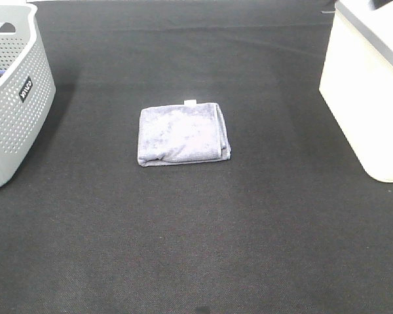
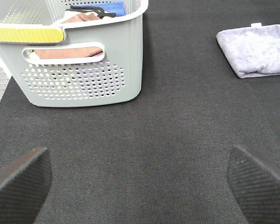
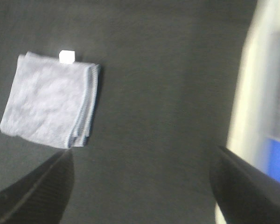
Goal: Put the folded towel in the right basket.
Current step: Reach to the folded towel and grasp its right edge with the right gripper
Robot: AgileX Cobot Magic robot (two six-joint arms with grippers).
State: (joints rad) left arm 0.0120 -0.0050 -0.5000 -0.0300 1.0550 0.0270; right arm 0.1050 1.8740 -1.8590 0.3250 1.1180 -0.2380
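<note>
A folded lavender-grey towel (image 1: 183, 134) with a small white tag lies flat on the black table mat in the middle of the exterior view. It also shows in the left wrist view (image 2: 256, 50) and in the right wrist view (image 3: 50, 105). The right basket (image 1: 370, 88) is cream-white and stands at the right edge; its wall shows in the right wrist view (image 3: 247, 93). My left gripper (image 2: 140, 179) is open and empty, well short of the towel. My right gripper (image 3: 140, 186) is open and empty, between towel and right basket. Of the arms, only a blurred bit of my right gripper shows in the exterior view, at the top right.
A grey perforated basket (image 1: 13, 98) stands at the left edge; in the left wrist view (image 2: 84, 70) it holds folded cloths and a dark object. Black mat (image 1: 196, 248) covers the table.
</note>
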